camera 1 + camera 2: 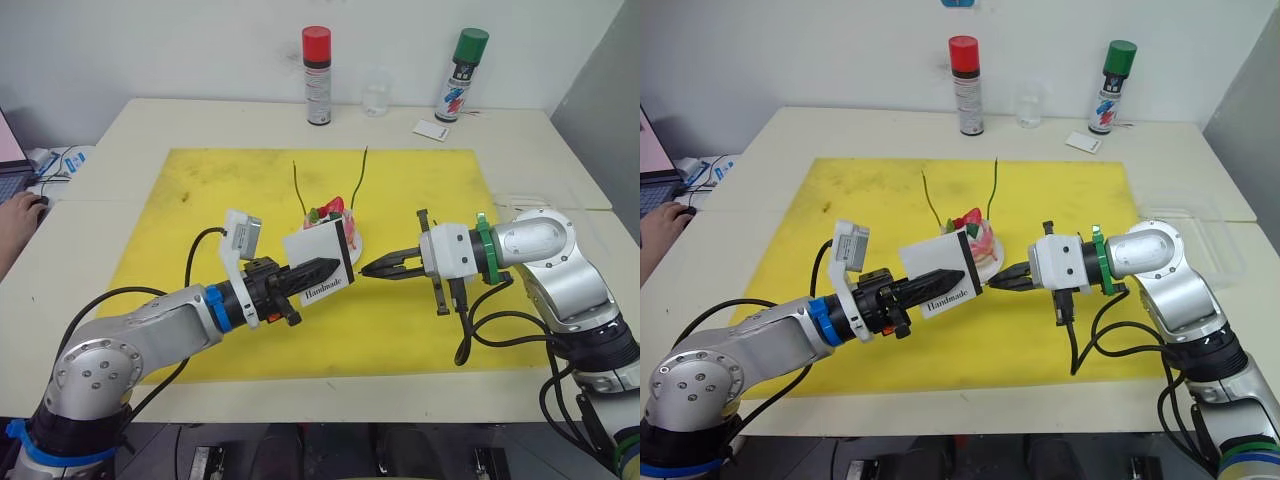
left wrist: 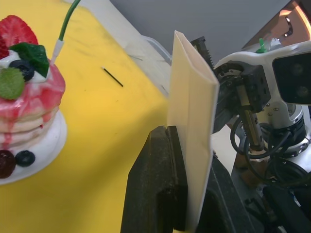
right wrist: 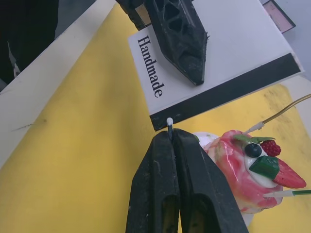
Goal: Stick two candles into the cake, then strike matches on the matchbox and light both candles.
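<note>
Left gripper [image 1: 318, 270] pinches the matchbox [image 1: 322, 258] flat between its fingers, held up above the yellow mat [image 1: 200, 190], black strip facing the right gripper [image 1: 372, 267]. Right gripper's fingers are pressed together on 1 match [image 3: 169, 122], whose white tip pokes out and touches the strip. Step in hand looks like striking: keep the tip pressed on the strip, drag fast along it, keep the box steady, pull away from the cake. Just behind, the cake [image 1: 335, 222] on its plate holds the 2 candles [image 1: 362, 175], both upright, unlit. A spare match [image 2: 112, 77] lies on the mat further off.
</note>
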